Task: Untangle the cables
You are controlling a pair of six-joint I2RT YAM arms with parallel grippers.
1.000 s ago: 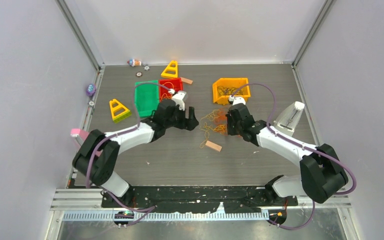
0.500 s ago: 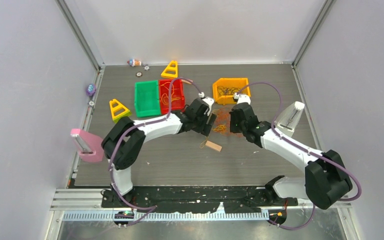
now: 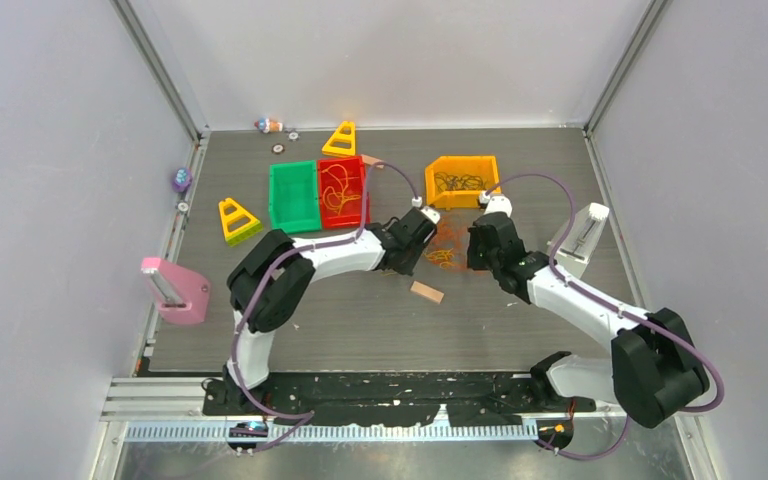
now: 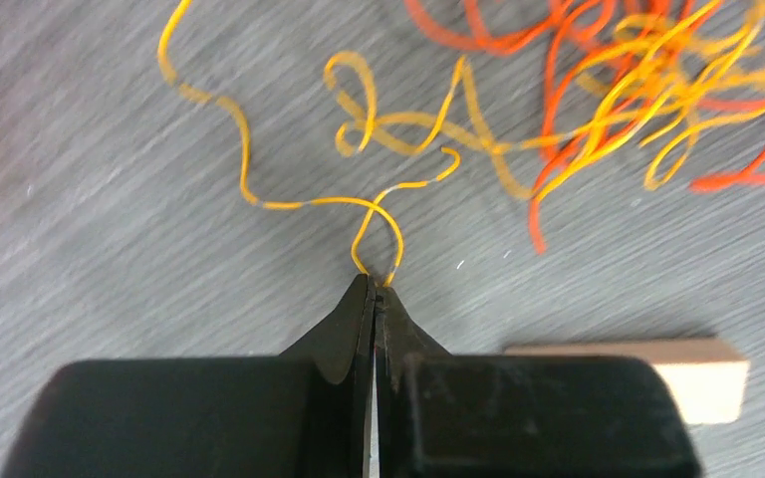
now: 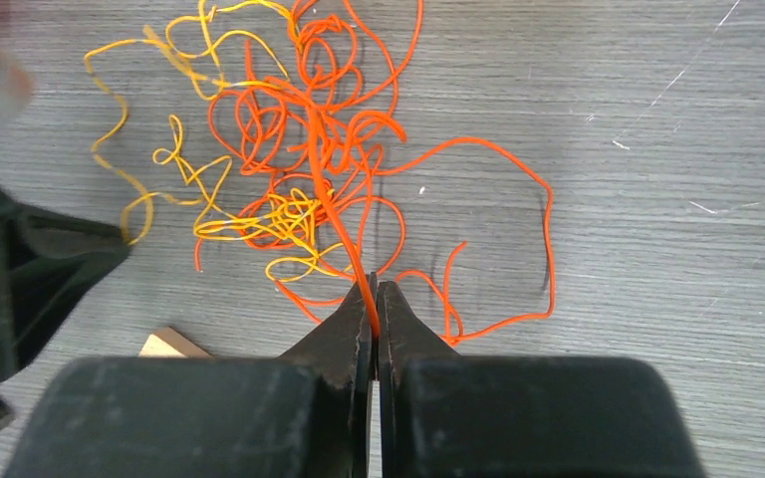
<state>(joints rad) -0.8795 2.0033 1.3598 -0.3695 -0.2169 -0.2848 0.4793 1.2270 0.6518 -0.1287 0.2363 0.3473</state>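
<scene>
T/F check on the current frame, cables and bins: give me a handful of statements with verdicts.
1. The left gripper is shut on a yellow cable. True.
2. The right gripper is open above the tangle. False: it is shut on an orange cable that runs into the tangle.
3. The green bin holds cables. False: none show in it; cables lie in the red bin and the orange bin.
4. A wooden block lies near the tangle. True.
</scene>
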